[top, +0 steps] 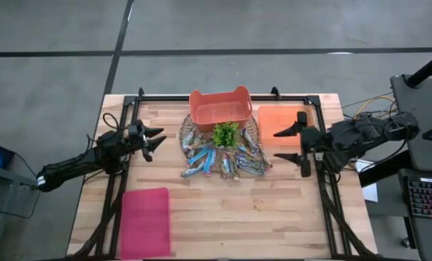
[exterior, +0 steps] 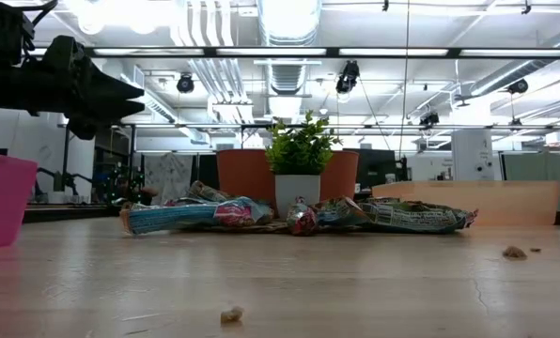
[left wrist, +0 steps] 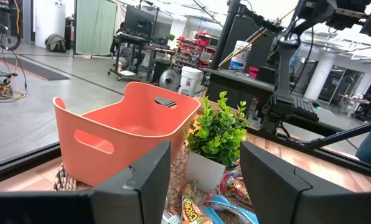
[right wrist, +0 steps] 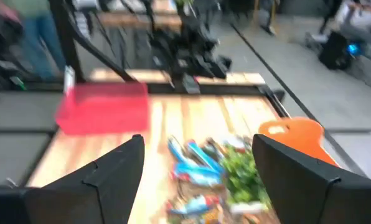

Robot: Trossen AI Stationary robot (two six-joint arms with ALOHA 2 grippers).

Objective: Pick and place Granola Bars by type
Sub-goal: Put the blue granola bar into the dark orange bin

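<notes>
Granola Bars (top: 223,161) heaped mid-table, left gripper (top: 156,140) spread, right gripper (top: 290,145) spread

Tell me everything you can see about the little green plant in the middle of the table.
The small green leafy plant stands upright in a white square pot, at the middle of the wooden table. It sits just in front of the salmon plastic bin. Shiny wrapped granola bars are heaped around its base.

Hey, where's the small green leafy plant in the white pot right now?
In the high view, the small green leafy plant stands mid-table, just in front of the salmon-coloured plastic bin, with the pile of shiny wrapped granola bars spread around its base.
</notes>
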